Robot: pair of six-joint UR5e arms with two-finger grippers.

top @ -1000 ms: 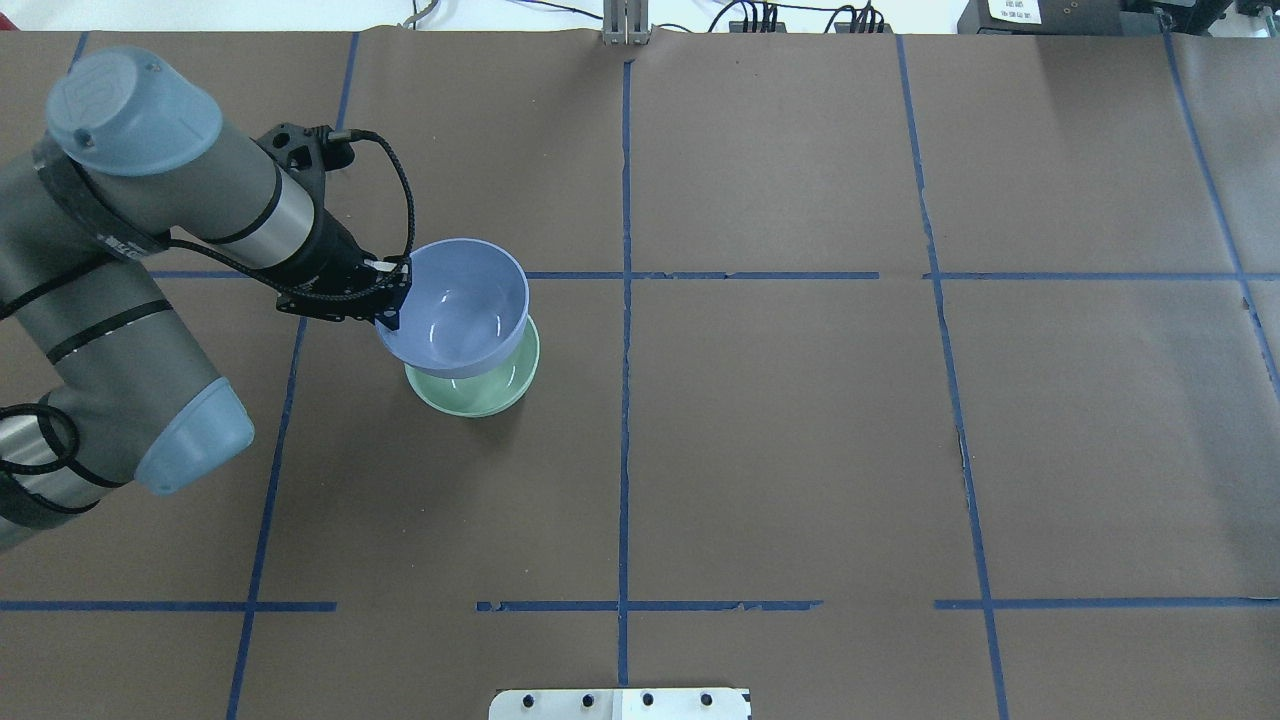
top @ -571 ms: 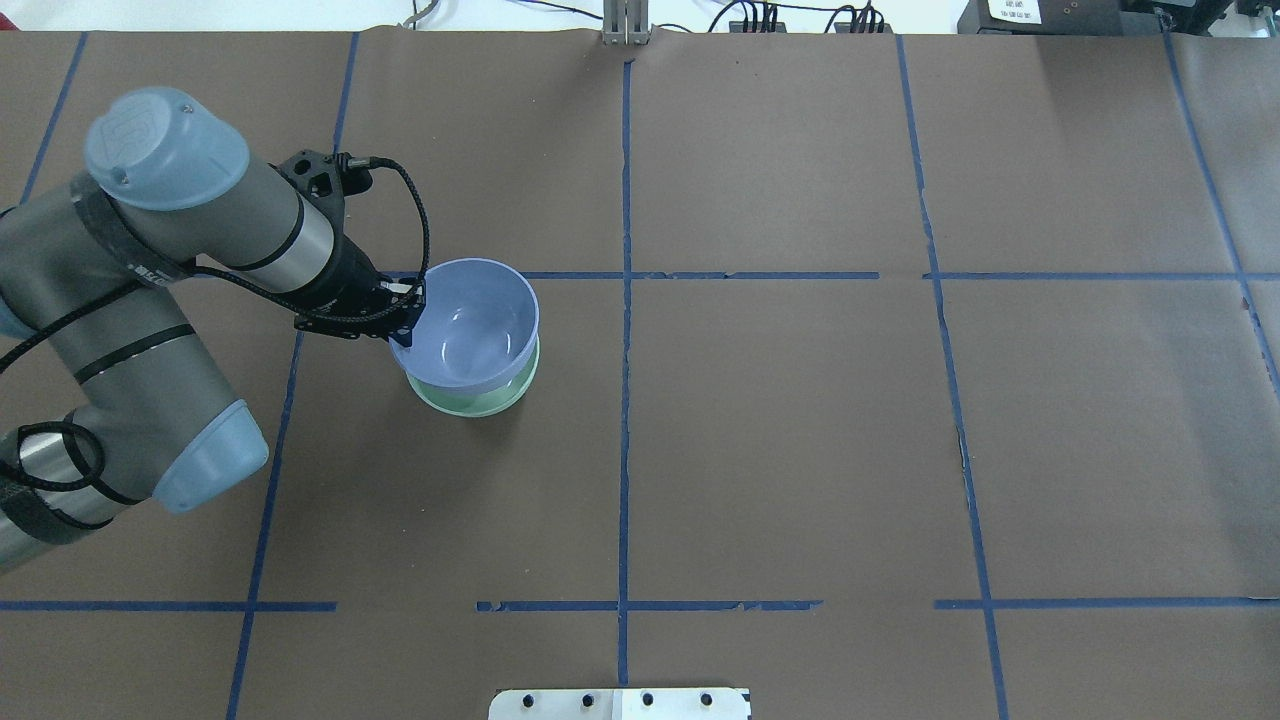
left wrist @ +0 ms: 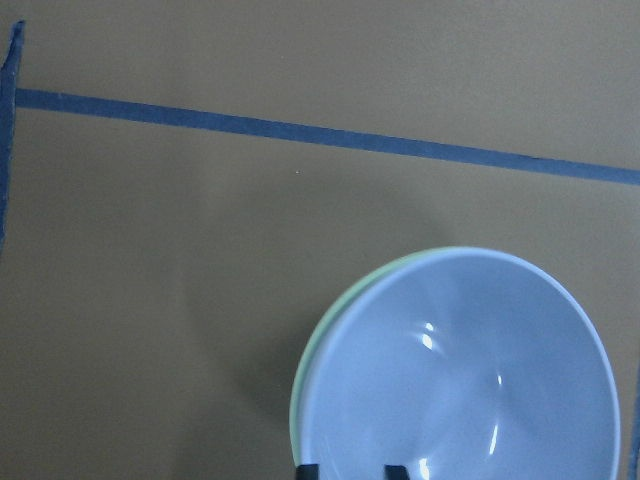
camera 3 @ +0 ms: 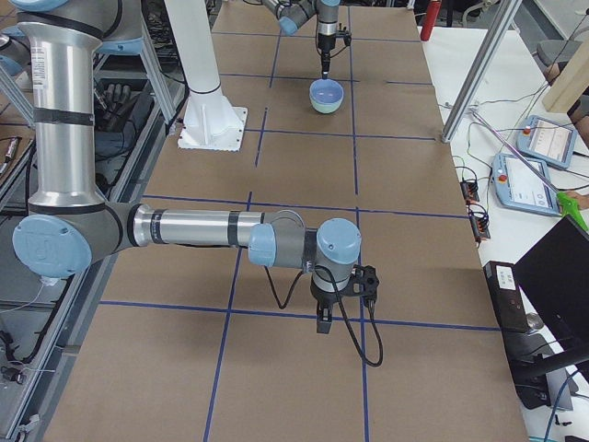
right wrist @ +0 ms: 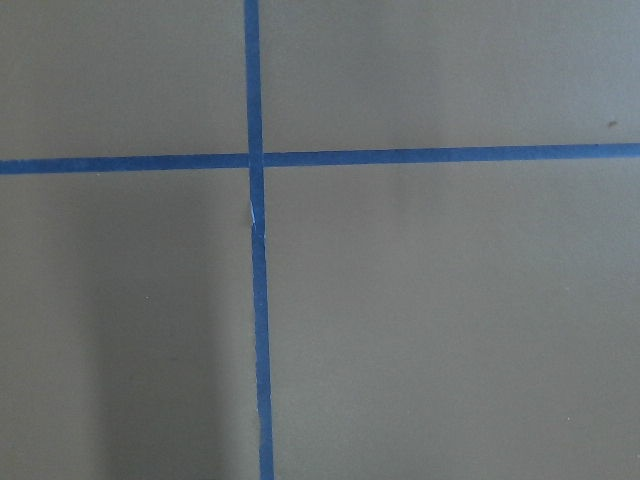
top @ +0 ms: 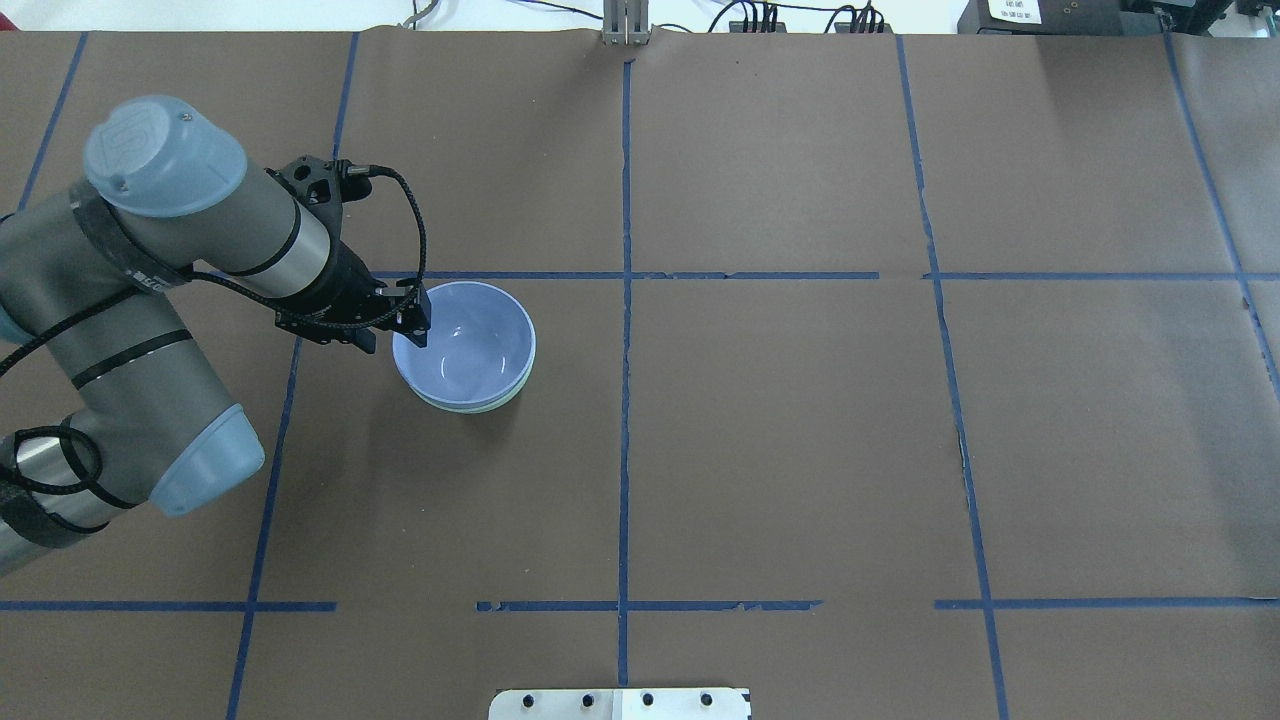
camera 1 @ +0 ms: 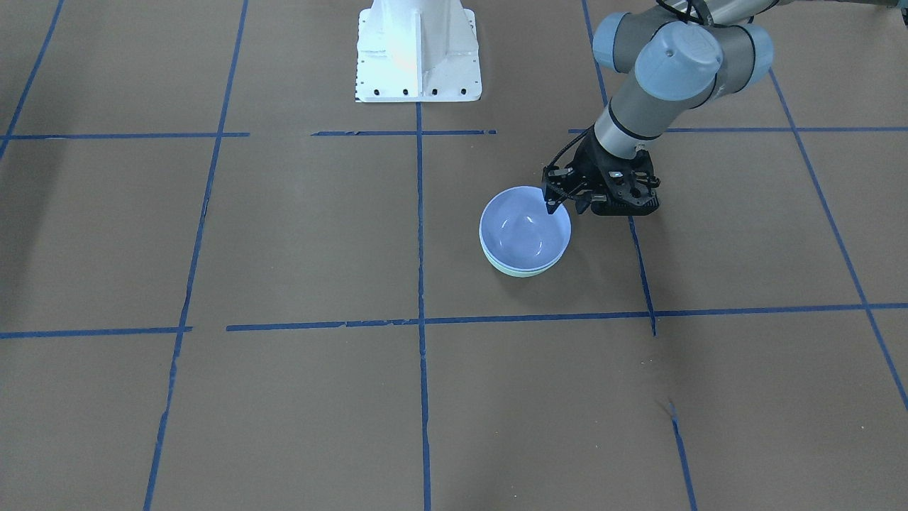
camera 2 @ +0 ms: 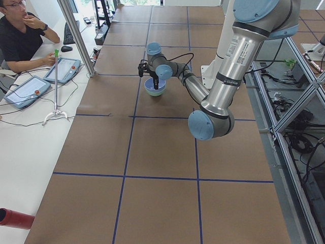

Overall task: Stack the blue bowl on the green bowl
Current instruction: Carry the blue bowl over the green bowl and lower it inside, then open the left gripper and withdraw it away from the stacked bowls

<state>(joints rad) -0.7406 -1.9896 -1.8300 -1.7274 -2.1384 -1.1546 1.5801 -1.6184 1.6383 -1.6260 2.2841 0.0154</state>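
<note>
The blue bowl (top: 465,345), tilted above a second ago, now sits nested in the green bowl (top: 468,408). The left tool (top: 393,332) looks spread astride its rim (stack seemingly done).

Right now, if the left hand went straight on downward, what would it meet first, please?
Most likely the blue bowl, at its rim: the left hand hangs right over that edge. The bowl sits nested in the green bowl. How much gap remains is unclear.

green bowl (camera 1: 521,272): mostly hidden beneath blue bowl (top: 463,342); only a rim sliver shows.
left pincer (left wrist: 351,472): cut off by wrist view's lower edge.
right pincer (camera 3: 324,327): too small to judge jaws.
</note>
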